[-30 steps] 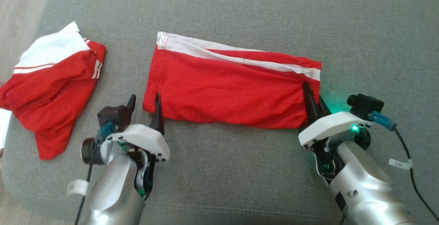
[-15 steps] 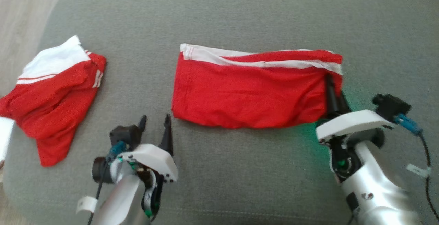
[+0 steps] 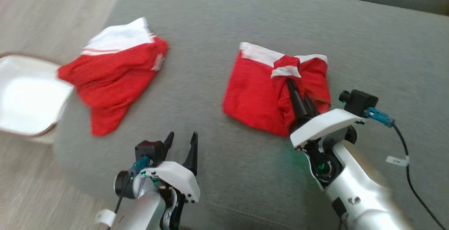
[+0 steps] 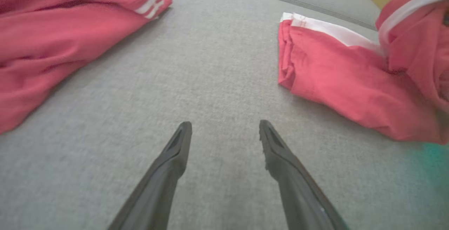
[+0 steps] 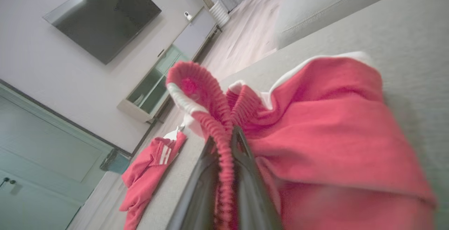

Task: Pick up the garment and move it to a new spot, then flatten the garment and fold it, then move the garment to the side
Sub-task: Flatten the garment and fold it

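Gripping: the right gripper (image 3: 296, 89) is clamped on the garment (image 3: 256, 96). In the right wrist view its two fingers (image 5: 198, 195) pinch a ribbed red waistband (image 5: 214, 121) between them.
Right gripper pose: the fingers point away from the robot and into the cloth. The pinched edge is raised off the cushion (image 3: 210, 40).
Left gripper (image 3: 182, 135): the jaws stand apart with nothing between them. The fingertips (image 4: 183, 133) are over bare cushion; contact cannot be judged.
Garment location: bunched around the right gripper's fingers and spreading out to their left. From the left gripper (image 4: 225, 124) the garment (image 4: 333, 82) lies ahead and to the right, apart from the fingers.
Garment shape: doubled over. The part to the left of the right fingers lies flat on the cushion. The held end is gathered into folds above it. A white band runs along the far edge.
Second shorts (image 3: 112, 72): red with white panel, crumpled, ahead and to the left of the left gripper, well apart from the garment. In the right wrist view the second shorts (image 5: 147, 174) lie beyond the fingers near the cushion edge.
Tray (image 3: 24, 93): white with a brown rim, on the floor (image 3: 35, 5), left of the cushion, beyond the left gripper's outer side.
Background, right wrist view: a dark TV (image 5: 105, 16) on a pale wall, with a low cabinet (image 5: 154, 86) beneath it.
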{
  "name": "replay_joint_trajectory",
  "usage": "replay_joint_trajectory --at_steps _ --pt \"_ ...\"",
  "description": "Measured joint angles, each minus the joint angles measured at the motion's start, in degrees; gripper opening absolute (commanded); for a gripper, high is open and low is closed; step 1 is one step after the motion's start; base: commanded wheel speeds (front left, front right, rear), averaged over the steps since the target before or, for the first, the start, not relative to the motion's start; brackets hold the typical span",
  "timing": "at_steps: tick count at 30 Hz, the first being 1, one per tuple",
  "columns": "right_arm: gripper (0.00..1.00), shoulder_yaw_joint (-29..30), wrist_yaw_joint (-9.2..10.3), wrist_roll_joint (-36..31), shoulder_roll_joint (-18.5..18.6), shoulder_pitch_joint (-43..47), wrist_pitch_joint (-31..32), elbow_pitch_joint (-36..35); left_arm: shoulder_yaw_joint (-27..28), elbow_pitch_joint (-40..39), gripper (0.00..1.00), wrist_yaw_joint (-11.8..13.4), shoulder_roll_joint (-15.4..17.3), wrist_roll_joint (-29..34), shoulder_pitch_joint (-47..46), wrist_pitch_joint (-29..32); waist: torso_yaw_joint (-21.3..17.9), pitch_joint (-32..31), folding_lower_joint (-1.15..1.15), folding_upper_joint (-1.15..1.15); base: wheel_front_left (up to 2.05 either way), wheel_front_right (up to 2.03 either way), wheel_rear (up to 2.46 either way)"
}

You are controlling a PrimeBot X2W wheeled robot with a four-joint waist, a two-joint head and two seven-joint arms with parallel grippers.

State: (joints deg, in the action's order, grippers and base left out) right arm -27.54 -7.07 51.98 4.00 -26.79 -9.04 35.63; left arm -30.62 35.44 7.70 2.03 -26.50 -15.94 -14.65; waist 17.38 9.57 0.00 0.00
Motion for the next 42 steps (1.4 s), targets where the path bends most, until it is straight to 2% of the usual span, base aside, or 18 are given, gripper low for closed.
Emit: replay_joint_trajectory --at_steps 3,4,5,8,11,17,21,24,29,37,42 --pt "0.0 -2.11 0.0 0.36 -0.02 -2.77 -2.0 2.55 -1.56 -0.03 1.0 0.41 0.09 -0.88 0.6 0.0 3.2 0.05 0.0 0.0 0.0 0.0 0.0" --pt "0.69 -2.6 0.0 0.91 -0.02 -3.78 -2.58 3.41 -2.05 -0.03 1.0 0.47 0.11 -0.88 0.65 0.01 4.16 0.09 0.0 0.0 0.0 0.0 0.0" --pt "1.0 -4.02 0.0 1.23 0.0 -5.69 -3.55 5.21 -2.41 -0.12 1.0 0.91 0.11 -0.88 0.65 0.0 5.82 0.18 0.0 0.0 0.0 0.0 0.0" --pt "1.0 -5.32 0.0 0.16 -0.1 -7.92 -4.71 8.1 -2.43 -0.19 1.0 1.43 0.18 -0.88 0.65 0.0 7.06 0.45 0.0 0.0 0.0 0.0 0.0" --pt "1.0 -4.16 0.0 -3.43 -0.15 -9.04 -5.17 8.87 -1.94 -0.54 1.0 1.94 0.2 -0.83 0.63 0.01 6.12 0.53 0.0 0.0 0.0 0.0 0.0" --pt "1.0 11.24 0.0 -21.92 -0.21 -6.68 -5.34 1.85 1.2 -3.91 1.0 2.92 0.2 2.44 0.56 0.0 1.97 0.35 0.0 0.0 0.0 0.0 0.0" --pt "1.0 19.47 0.0 -29.49 -0.22 0.68 -5.35 -1.57 3.34 -6.43 1.0 3.1 0.18 5.78 0.54 0.0 -1.31 0.2 0.0 0.0 0.0 0.0 0.0" --pt "1.0 22.9 0.0 -33.16 -0.23 5.29 -5.35 -3.44 5.02 -7.75 1.0 3.15 0.16 7.84 0.62 0.0 -3.8 -0.07 0.0 0.0 0.0 0.0 0.0" --pt "1.0 24.55 0.0 -36.04 -0.47 7.26 -5.35 -5.35 7.5 -8.91 1.0 3.12 0.14 10.43 1.2 0.0 -7.04 -0.64 0.0 0.0 0.0 0.0 0.0" --pt "1.0 23.04 0.0 -34.82 -0.59 12.77 -5.34 -5.53 12.46 -10.02 1.0 2.31 0.18 13.93 7.06 0.0 -13.01 -2.85 0.0 0.0 0.0 0.0 0.0" --pt "1.0 21.74 0.0 -33.73 -0.76 14.9 -5.34 -5.21 14.17 -10.74 1.0 1.81 0.19 14.34 9.5 0.0 -15.12 -4.48 0.0 0.0 0.0 0.0 0.0"
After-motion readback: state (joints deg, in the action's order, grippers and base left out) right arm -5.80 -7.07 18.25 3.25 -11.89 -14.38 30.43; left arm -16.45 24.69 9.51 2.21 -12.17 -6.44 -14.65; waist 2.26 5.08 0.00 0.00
